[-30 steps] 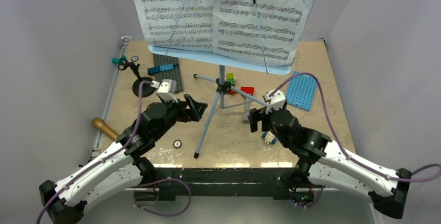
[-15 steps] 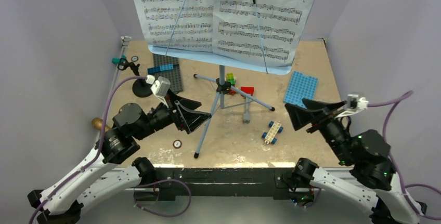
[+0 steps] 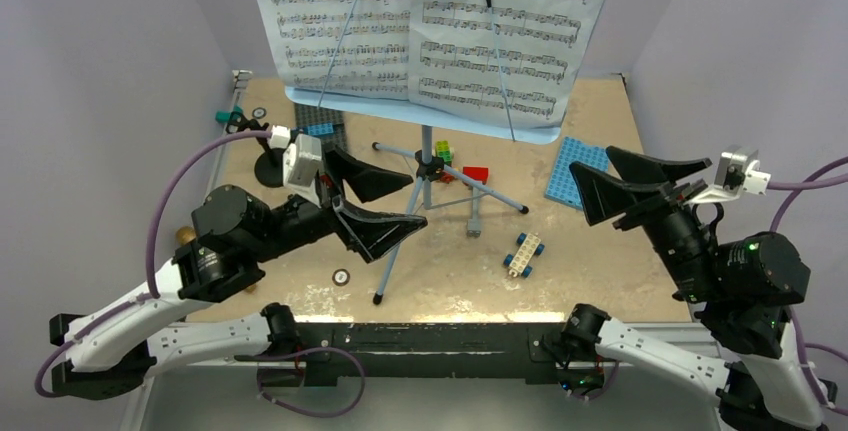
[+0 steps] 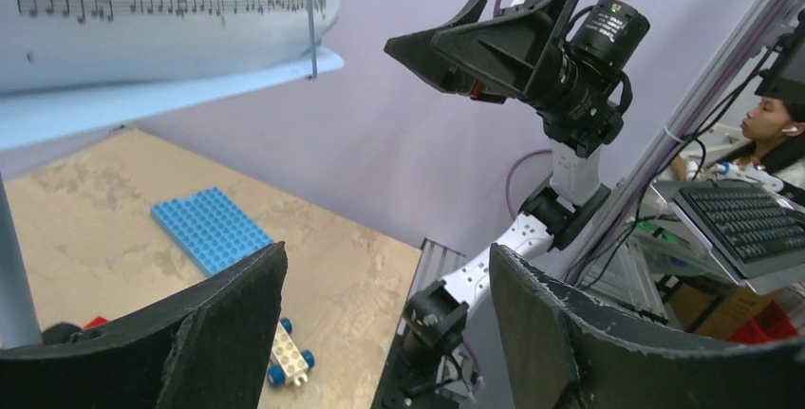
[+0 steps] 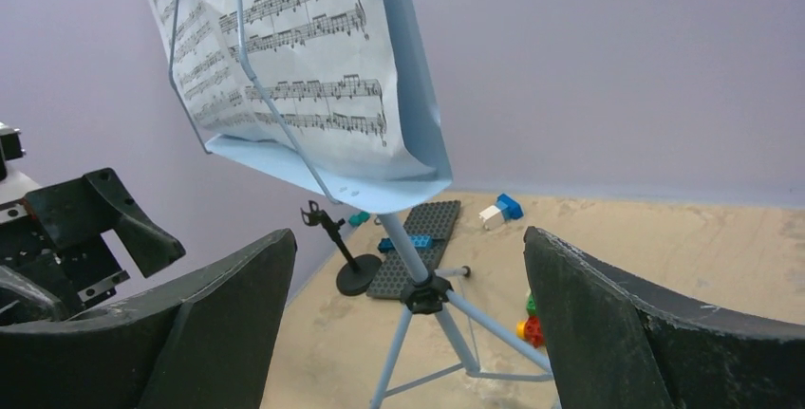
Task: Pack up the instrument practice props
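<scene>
One music stand [image 3: 427,146], two music pages [image 3: 345,21], one mic stand [image 5: 356,274], two baseplates [image 4: 211,231]

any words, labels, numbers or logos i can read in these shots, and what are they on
No text can be read anywhere.
On the pages: printed staves and notes only, no legible words or numbers.
On the keyboard beyond the table: key legends too blurred to read.
On the disc on the table: any marking is too small to tell.

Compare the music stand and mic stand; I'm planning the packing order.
The music stand is tall, light blue; the mic stand short, black. The music stand has tripod legs, the mic stand a round base. The music stand carries sheet-music pages; the mic stand nothing. Both stand upright.
</scene>
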Controlling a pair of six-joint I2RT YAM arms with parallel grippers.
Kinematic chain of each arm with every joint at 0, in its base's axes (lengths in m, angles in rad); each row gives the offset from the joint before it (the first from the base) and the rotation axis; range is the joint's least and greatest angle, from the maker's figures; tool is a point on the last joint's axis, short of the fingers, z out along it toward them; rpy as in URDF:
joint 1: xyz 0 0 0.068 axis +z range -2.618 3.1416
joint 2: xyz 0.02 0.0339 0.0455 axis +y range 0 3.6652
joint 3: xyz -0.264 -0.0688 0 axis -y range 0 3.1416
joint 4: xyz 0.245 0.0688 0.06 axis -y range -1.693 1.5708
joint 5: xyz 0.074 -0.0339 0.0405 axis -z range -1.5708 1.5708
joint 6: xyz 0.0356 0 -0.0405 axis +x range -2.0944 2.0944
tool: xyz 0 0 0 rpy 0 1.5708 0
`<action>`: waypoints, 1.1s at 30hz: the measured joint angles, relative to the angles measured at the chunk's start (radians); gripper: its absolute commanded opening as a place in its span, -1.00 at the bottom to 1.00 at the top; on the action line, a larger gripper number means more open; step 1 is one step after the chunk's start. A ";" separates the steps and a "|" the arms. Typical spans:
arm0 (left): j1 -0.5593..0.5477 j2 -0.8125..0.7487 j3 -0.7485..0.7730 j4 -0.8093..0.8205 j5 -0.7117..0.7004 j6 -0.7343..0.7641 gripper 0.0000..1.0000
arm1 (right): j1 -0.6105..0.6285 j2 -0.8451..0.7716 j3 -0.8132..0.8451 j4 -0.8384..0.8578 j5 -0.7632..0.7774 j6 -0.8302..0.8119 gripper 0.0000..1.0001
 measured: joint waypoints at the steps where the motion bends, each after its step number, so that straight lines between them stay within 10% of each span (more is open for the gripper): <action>1: -0.005 0.011 0.008 0.019 -0.011 0.008 0.61 | 0.000 0.013 0.009 0.008 -0.001 -0.011 0.88; 16: -0.027 0.291 0.400 0.140 -0.079 0.035 0.48 | 0.005 0.241 0.177 0.077 -0.001 -0.110 0.62; 33: -0.030 0.314 0.423 0.136 -0.149 0.034 0.48 | 0.005 0.290 0.247 -0.018 -0.034 -0.009 0.32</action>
